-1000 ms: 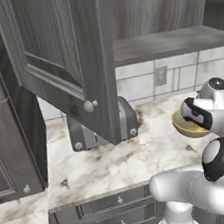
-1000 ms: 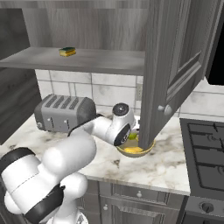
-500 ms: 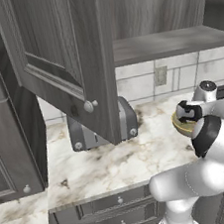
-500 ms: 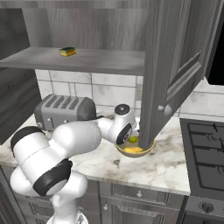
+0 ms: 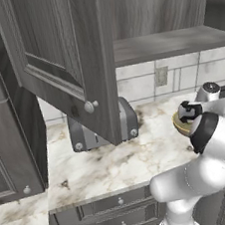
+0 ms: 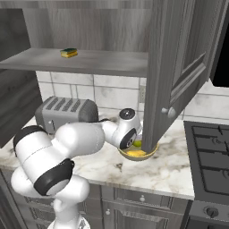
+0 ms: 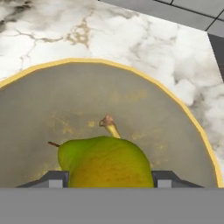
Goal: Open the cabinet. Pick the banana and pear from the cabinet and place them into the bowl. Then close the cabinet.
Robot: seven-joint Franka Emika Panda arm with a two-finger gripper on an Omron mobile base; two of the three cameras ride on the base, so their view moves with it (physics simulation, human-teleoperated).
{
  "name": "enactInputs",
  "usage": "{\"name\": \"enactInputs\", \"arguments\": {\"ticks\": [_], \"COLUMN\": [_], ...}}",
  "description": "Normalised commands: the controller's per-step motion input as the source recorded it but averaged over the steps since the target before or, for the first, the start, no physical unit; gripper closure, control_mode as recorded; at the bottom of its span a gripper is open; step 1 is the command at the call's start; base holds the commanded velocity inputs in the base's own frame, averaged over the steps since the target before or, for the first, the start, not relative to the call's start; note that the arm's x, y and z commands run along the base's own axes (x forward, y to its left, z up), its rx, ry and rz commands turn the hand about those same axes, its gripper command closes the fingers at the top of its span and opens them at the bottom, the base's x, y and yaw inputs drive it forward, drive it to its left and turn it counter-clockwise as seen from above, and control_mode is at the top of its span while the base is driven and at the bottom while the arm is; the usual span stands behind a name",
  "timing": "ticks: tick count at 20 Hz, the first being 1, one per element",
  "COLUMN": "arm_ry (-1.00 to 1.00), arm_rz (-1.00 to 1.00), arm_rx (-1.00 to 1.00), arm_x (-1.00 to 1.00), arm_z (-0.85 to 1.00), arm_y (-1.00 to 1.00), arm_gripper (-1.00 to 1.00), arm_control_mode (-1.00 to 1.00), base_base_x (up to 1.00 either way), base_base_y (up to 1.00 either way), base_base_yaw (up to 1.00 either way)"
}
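Since a second ago: arm's elbow has swung up and forward in both base views, wrist pretty much parked over the bowl, doors and shelf stuff haven't budged.

Left base view: cabinet point(image 5: 76, 54) door hanging wide open over the desk point(image 5: 116, 164), toaster point(image 5: 104, 130) half hidden behind it. Bowl point(image 5: 181, 124) is peeking out past the wrist at the right, mostly blocked by the arm.

Right base view: claw point(image 6: 135, 144) sits low right over the bowl point(image 6: 138, 154) on the desk point(image 6: 170, 170), tucked close under the bottom edge of the other open door. Yellow in the bowl, probably the banana, can't say for sure. Small yellow-and-green thing point(image 6: 69, 53) on the shelf, looks like a sponge.

Hand view: pear point(image 7: 107, 162) sits between the two finger tips point(image 7: 56, 179), jaws partway apart and clamped on it from what I can see, bowl point(image 7: 175, 105) floor directly underneath.

Risk 1: letting go from here looks safe-ish, but a lumpy pear could roll toward the rim.

Risk 2: pulling up too steeply could knock the wrist into that door edge, it's really close.

Risk 3: both doors still need shutting, and swinging the elbow around could clip the toaster.
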Motion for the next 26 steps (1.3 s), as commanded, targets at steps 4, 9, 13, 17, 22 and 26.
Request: {"name": "enactInputs", "arguments": {"ticks": [4, 9, 13, 17, 22, 26], "arm_ry": [0.00, -0.08, -0.16, -0.19, -0.18, -0.13], "arm_rz": [0.00, 0.00, 0.00, 0.00, -0.01, -0.06], "arm_rx": [0.00, 0.00, 0.00, 0.00, -0.02, -0.05], "arm_x": [0.00, -0.03, -0.05, -0.43, -0.52, -0.59], "arm_z": [0.00, 0.20, 0.46, 0.67, 0.99, 1.00], "arm_y": [0.00, 0.00, 0.00, 0.00, 0.00, 0.02], "arm_gripper": [-1.00, -1.00, -1.00, -1.00, -1.00, -1.00], "arm_control_mode": [-1.00, -1.00, -1.00, -1.00, -1.00, -1.00], "base_base_x": [0.00, 0.00, 0.00, 0.00, 0.00, 0.00], "base_base_y": [0.00, 0.00, 0.00, 0.00, 0.00, 0.00], "base_base_yaw": [0.00, 0.00, 0.00, 0.00, 0.00, 0.00]}}
